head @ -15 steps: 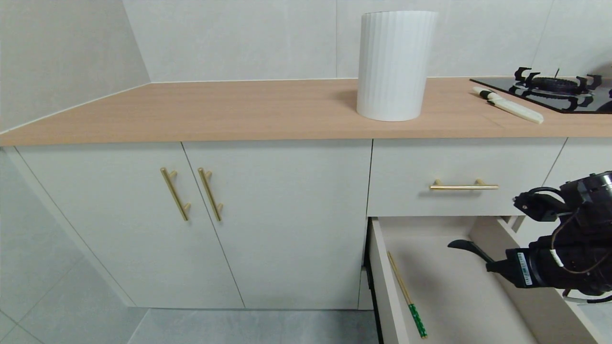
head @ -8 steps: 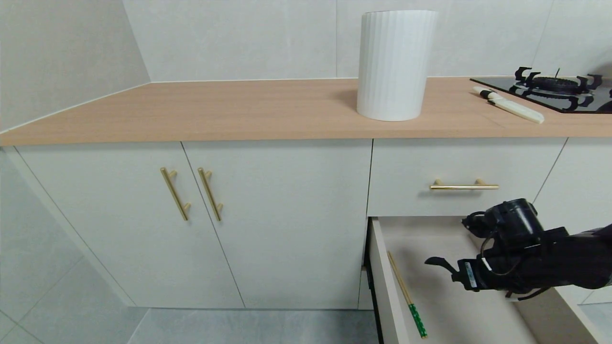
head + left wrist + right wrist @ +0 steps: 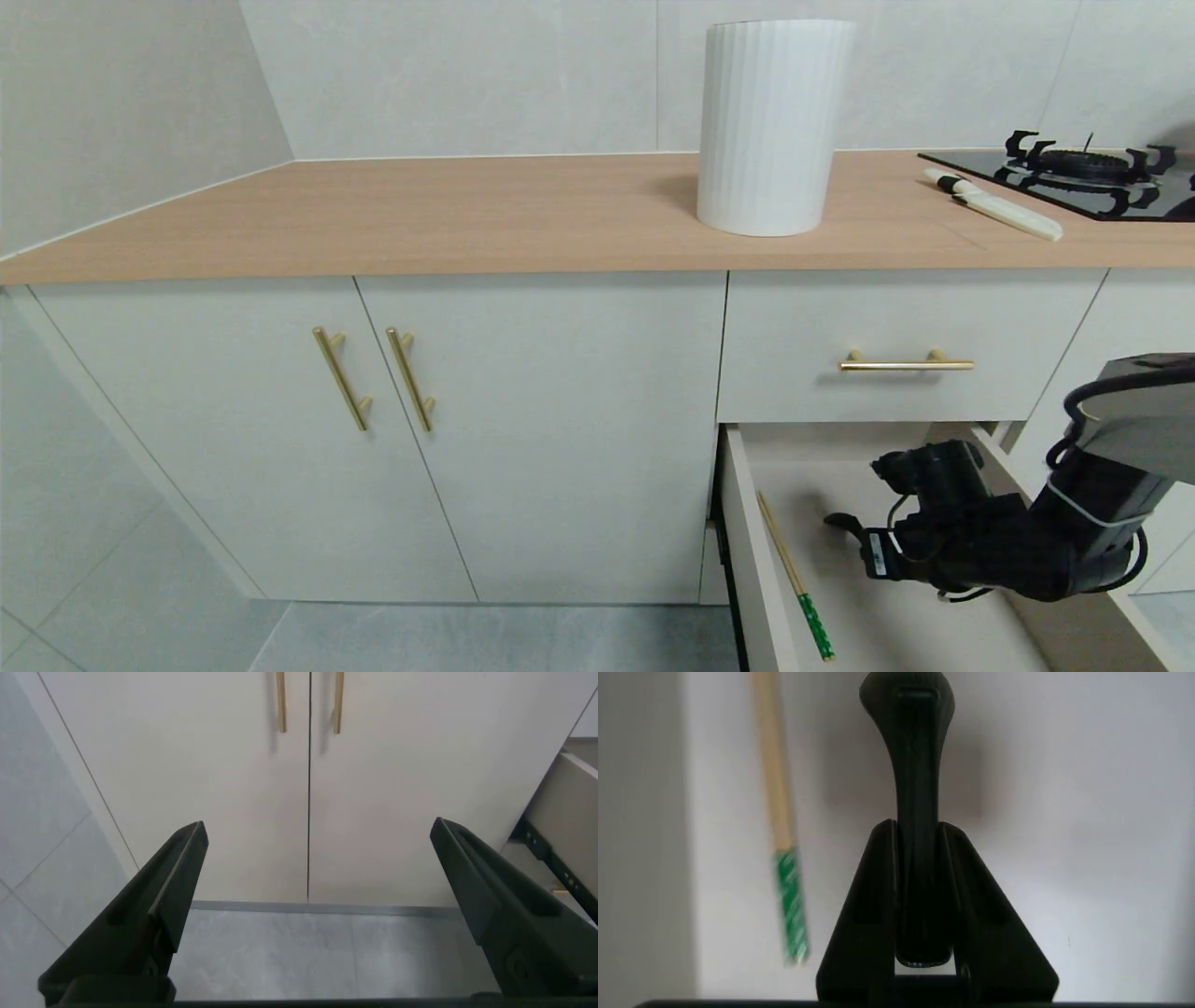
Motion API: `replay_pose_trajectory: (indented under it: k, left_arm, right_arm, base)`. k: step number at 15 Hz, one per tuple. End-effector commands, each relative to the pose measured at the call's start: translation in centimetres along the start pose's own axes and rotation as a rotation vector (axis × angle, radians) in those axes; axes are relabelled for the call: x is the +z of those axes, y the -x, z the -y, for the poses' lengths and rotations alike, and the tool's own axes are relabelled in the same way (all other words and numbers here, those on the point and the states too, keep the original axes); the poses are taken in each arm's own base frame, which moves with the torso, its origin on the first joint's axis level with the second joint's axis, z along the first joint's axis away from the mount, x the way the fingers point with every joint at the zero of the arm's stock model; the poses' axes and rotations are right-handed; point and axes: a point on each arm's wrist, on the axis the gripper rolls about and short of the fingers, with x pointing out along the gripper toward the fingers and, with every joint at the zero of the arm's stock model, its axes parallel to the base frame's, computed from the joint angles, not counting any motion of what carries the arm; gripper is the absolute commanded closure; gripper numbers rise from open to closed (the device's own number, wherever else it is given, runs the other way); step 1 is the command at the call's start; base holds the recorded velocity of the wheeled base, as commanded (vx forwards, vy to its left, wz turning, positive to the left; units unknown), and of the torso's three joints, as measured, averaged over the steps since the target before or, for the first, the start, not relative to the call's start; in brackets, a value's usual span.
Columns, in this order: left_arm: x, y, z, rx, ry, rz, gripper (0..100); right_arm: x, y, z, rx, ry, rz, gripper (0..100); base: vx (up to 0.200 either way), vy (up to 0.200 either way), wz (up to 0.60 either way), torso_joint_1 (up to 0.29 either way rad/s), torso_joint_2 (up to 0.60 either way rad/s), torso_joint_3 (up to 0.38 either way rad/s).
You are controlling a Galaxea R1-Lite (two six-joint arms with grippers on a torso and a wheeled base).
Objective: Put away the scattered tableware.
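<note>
No legible print; unreadable white label [image 3: 879, 557] on right hand [image 3: 866, 539]

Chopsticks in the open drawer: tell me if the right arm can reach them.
Likely yes to reach: the drawer is open, with nothing between the right end effector and the chopsticks. But it is shut on a black utensil, so grasping must wait.

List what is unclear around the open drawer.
- Head view: bottom edge cuts off the drawer front.
- Right wrist view: the right pincer hides the held end of the black utensil; type unclear.
- The chopstick: single or pair, too thin in head view, blurred in right wrist view.
</note>
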Motion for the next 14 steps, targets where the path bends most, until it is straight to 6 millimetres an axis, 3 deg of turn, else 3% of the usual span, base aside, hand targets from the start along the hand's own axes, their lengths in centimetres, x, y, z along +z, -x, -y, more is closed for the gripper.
replay_pose_trajectory:
  k: [1,10,11,14]
  left_arm:
    - [0.0,0.0,0.0,0.001,0.001,0.0,0]
    - [0.0,0.0,0.0,0.001,0.0,0.0,0]
    - [0.0,0.0,0.0,0.001,0.0,0.0,0]
    - [0.0,0.0,0.0,0.001,0.0,0.0,0]
  right_arm:
    - [-1.58,-2.34,0.51,-0.023,-0.005,-0.034,100]
    - [-1.18,-2.88,1.02,-0.043,-0.022,-0.001,100]
    - [-1.15,-2.85,1.01,-0.042,-0.022,0.0,0]
    - [-1.04,-2.69,1.0,-0.042,-0.024,0.005,0]
  base:
    - [0.0,0.0,0.0,0.0,0.0,0.0]
    - [0.0,0.0,0.0,0.0,0.0,0.0]
    - [0.0,0.0,0.0,0.0,0.0,0.0]
    - [0.0,0.0,0.0,0.0,0.0,0.0]
